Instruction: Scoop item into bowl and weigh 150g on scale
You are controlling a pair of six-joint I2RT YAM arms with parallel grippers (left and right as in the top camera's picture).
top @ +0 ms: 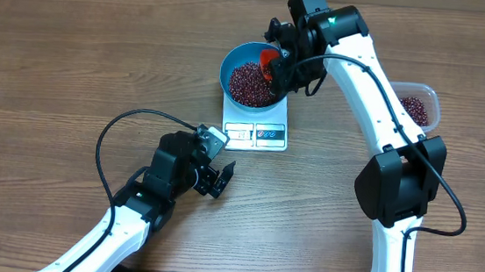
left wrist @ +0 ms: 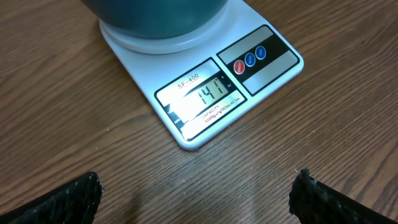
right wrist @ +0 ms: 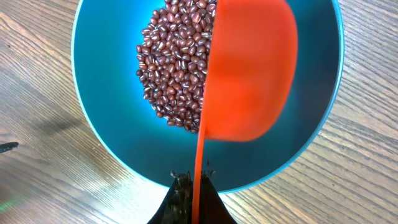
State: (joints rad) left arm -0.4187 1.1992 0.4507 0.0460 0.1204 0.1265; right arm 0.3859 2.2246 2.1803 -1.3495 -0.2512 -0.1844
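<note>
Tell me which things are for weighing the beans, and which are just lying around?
For the job: beans, teal bowl, white scale, red scoop in the shut right gripper, clear tub of more beans.
Just there: open, empty left gripper; black cable; wooden table.

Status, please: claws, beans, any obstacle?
Left claw open, empty. Right claw shut on orange scoop, tipped over bowl. Beans in bowl on scale. Nothing blocking.

1. A wooden table [top: 56, 49], brown with a fine grain, fills every view.
2. A clear plastic tub [top: 437, 105] sits toward the table's right side (only partly visible).
3. An orange scoop [right wrist: 252, 74] is tipped on edge, with its thin handle pointing down in the right wrist view.
</note>
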